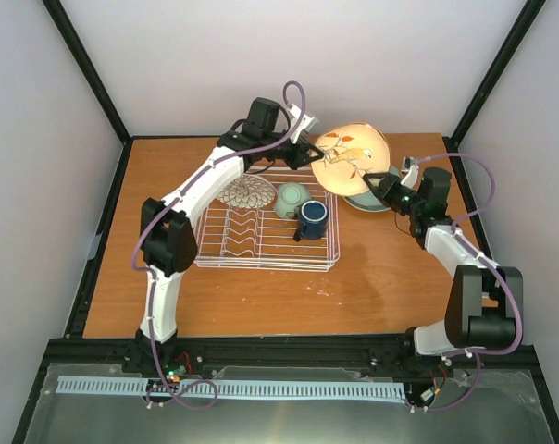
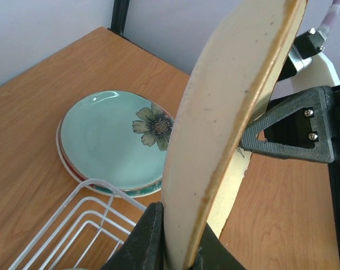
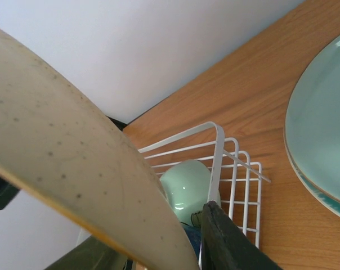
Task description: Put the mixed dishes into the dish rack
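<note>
The cream leaf-motif plate [image 1: 354, 155] is held in the air over the far right part of the counter [image 1: 381, 287], tilted so its decorated face shows to the overhead camera. The left jaws are clenched on its left rim; the left wrist view shows the plate's edge [image 2: 226, 112] wedged between the two dark fingers [image 2: 142, 242]. The right jaws are opening around the opposite, right rim, and in the right wrist view the pale underside [image 3: 68, 163] runs down between that arm's fingers [image 3: 232, 244].

Below the raised plate, the teal plates [image 2: 105, 140] lie stacked flat on the counter, the top one bearing a flower; they sit just beside the far right corner of the dish rack [image 1: 261, 265]. The rack stands in the middle of the counter, nearer the far edge. Inside it, the brown petal-patterned plate [image 1: 245, 192] leans at the far left, the small pale-green cup [image 1: 291, 199] sits at the far right, and the dark blue mug [image 1: 312, 219] is just beside the cup, on its near side
</note>
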Tool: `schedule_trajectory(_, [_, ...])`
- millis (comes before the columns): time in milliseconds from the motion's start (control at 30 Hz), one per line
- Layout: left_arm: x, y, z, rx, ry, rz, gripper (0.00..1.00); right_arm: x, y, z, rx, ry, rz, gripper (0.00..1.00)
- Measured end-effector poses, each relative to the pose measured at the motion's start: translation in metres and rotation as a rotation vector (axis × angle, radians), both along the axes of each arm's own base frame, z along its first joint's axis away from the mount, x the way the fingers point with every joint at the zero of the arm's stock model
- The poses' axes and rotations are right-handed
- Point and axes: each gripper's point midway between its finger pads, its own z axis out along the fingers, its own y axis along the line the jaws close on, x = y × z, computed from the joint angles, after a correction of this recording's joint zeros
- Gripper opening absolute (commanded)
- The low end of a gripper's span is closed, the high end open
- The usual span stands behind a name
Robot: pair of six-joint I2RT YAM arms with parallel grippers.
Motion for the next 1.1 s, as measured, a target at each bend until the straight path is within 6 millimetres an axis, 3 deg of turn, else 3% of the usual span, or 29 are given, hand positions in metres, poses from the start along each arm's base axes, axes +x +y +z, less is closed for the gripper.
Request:
schedule_trajectory(67, [-0.004, 0.003, 0.004, 0.022, -0.027, 0.015, 0.01, -0.002, 0.0, -0.001, -0.023, 0.001, -0.004, 0.39])
schedule_trajectory(200, [-0.014, 0.017, 0.017, 0.06, -0.084, 0.062, 0.01, -0.005, -0.003, 0.003, -0.058, -0.018, -0.013, 0.43])
schedule_trajectory(467, [-0.019, 0.048, 0.051, 0.09, -0.213, 0.164, 0.01, -0.008, -0.003, 0.018, -0.08, -0.082, -0.008, 0.44])
schedule_trajectory(700, [-0.036, 0.078, 0.058, 0.122, -0.299, 0.238, 0.01, -0.006, -0.01, 0.019, -0.097, -0.097, -0.028, 0.44])
schedule_trajectory(967, [-0.088, 0.158, 0.046, 0.162, -0.469, 0.29, 0.01, 0.0, -0.016, 0.012, -0.102, -0.094, -0.035, 0.44])
schedule_trajectory(1100, [-0.097, 0.202, 0.054, 0.134, -0.559, 0.331, 0.01, 0.005, -0.016, -0.001, -0.094, -0.067, -0.03, 0.44])
